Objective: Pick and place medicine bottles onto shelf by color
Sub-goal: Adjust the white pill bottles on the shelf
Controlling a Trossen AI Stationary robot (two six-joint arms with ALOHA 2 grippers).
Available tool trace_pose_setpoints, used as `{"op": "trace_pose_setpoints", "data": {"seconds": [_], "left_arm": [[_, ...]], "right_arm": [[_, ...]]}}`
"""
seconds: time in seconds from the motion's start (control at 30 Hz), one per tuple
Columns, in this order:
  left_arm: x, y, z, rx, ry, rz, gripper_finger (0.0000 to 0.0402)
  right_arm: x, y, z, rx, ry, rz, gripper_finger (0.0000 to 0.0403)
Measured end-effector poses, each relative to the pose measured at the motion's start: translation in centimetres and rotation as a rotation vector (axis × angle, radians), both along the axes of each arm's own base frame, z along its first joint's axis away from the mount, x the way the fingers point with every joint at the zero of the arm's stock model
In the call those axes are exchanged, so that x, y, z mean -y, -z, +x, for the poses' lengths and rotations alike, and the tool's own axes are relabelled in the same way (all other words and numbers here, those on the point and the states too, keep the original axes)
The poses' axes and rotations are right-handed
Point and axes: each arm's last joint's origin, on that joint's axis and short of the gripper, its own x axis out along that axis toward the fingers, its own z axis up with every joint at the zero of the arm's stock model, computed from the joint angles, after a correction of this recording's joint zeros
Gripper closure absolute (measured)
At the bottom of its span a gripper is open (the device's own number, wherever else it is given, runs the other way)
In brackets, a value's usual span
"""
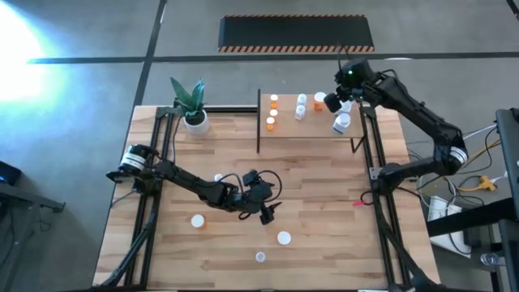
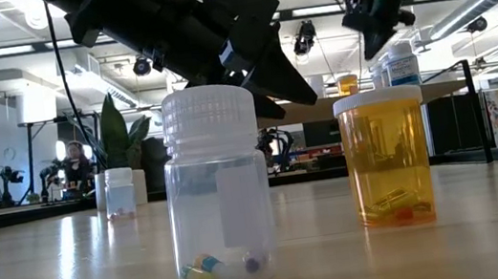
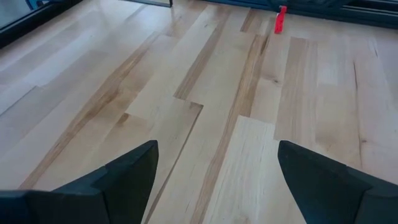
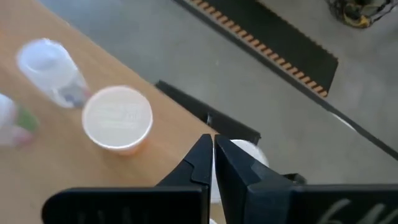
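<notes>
The shelf stands at the table's far right with medicine bottles on it: orange ones in a row on its left, clear ones in the middle, and a white blue-labelled one on the right. My right gripper is shut and empty, high above the shelf's far right corner beside an orange bottle. My left gripper hangs open over bare table at mid-table. Loose bottles stand on the table: an orange one, a clear one and a small clear one.
A potted plant stands at the far left, beside the table's black frame rails. A small red object lies near the right edge. More bottles stand near the table's front. Bare wood lies ahead of my left gripper.
</notes>
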Motion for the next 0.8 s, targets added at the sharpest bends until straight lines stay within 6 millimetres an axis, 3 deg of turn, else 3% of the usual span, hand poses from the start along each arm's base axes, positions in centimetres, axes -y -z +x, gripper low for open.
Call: {"op": "trace_pose_setpoints", "data": {"seconds": [0.23, 0.47, 0.8], "left_arm": [[0.0, 0.0, 0.0, 0.000, 0.000, 0.000, 0.0088], [0.0, 0.0, 0.0, 0.000, 0.000, 0.000, 0.0088], [0.0, 0.0, 0.0, 0.000, 0.000, 0.000, 0.0088]], "right_arm": [[-4.2, -2.4, -0.1, 0.025, -0.088, 0.013, 0.0394], [-9.4, -2.3, -1.2, -0.021, -0.204, 0.232, 0.0394], [-9.8, -1.5, -1.1, -0.022, -0.177, 0.281, 0.0394]]}}
